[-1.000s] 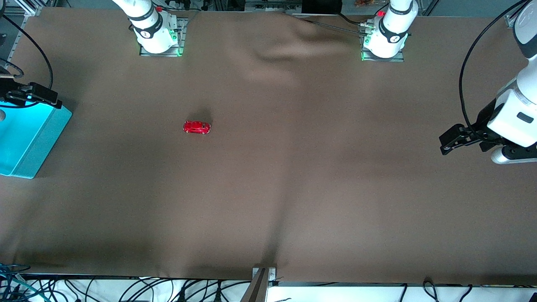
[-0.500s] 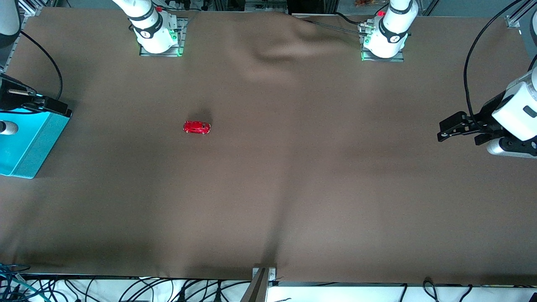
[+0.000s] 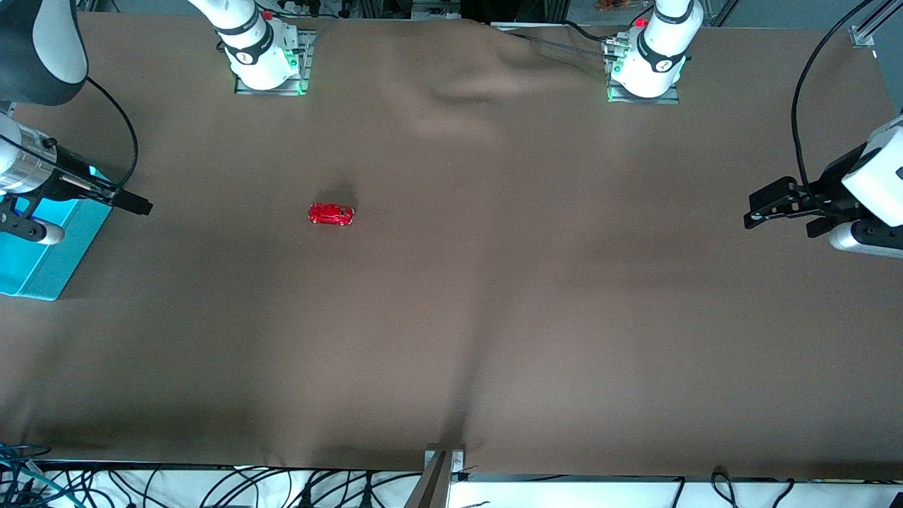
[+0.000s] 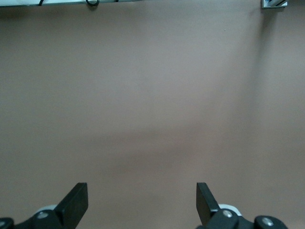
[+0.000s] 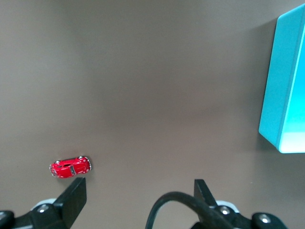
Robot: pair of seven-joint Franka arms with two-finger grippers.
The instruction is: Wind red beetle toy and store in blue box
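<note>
Both pincers are held wide open and empty above the counter (image 3: 494,317).
Right pincer (image 3: 137,204) is poised just beside the blue box (image 3: 42,261); left pincer (image 3: 758,212) is raised over the left arm's end. The red beetle toy (image 3: 331,214) is seen on the cloth, well apart from the box.

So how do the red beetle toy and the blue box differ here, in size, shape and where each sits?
The red beetle toy is tiny and rounded; the blue box is far larger, rectangular and flat-walled. The toy sits in the open on the brown cloth; the box stands at the right arm's end of the table, partly under the right gripper. The toy is glossy red, the box turquoise. Neither is held.
</note>
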